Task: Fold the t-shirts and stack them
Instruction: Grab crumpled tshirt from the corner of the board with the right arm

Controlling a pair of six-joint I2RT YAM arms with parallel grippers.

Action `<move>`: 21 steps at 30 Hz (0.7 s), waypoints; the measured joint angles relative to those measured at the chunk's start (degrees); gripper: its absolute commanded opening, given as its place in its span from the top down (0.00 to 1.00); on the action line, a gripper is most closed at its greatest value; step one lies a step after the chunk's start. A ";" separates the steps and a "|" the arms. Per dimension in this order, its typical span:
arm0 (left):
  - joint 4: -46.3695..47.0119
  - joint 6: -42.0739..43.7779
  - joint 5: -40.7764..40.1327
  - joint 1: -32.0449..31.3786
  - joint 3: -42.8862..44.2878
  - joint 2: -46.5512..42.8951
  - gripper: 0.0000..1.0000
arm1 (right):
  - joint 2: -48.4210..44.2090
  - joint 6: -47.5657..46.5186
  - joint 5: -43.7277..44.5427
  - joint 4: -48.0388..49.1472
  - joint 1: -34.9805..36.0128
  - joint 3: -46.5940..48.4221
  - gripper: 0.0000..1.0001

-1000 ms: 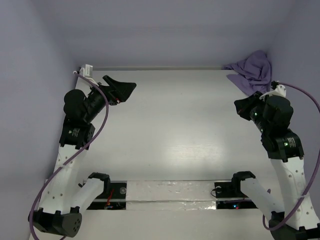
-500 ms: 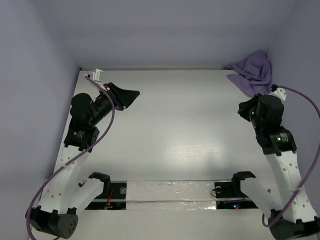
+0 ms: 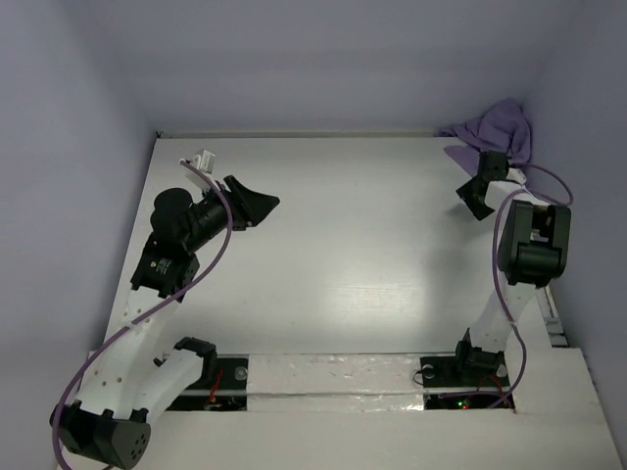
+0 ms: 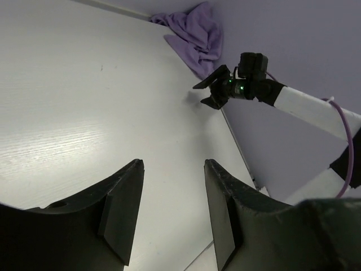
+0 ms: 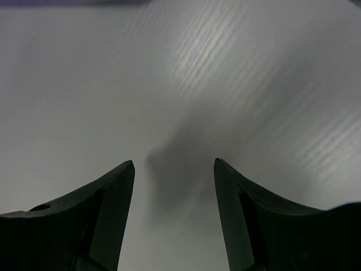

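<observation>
The lavender t-shirt [image 3: 502, 129] lies crumpled in the far right corner of the white table [image 3: 343, 245], bunched against the wall. In the left wrist view the t-shirt [image 4: 196, 35] shows as a rumpled heap. My right gripper [image 3: 475, 192] hovers just left of and in front of the heap, open and holding nothing; its wrist view has only bare table between the fingers [image 5: 174, 162]. My left gripper [image 3: 261, 206] hangs over the left half of the table, far from the shirt, jaws partly apart and empty [image 4: 172, 164].
Purple walls close in the table at the back and both sides. A white camera sticks out from the left wrist. A taped strip [image 3: 343, 372] runs along the near edge between the arm bases.
The right arm has stretched out toward the far right corner and its gripper has gone from shut to open. The left gripper drifted slightly right and nearer, and its jaws narrowed.
</observation>
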 measured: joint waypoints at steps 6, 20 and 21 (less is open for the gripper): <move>-1.57 0.94 -0.79 0.00 -0.02 0.90 0.55 | 9.16 8.48 0.20 2.10 -2.95 9.22 0.33; -3.21 2.43 -2.47 0.00 -0.02 4.98 0.55 | 25.18 17.33 -2.21 4.24 -8.92 30.14 0.68; -3.43 2.51 -2.67 0.00 -0.02 5.14 0.55 | 26.60 17.57 -2.47 4.28 -8.98 31.74 0.85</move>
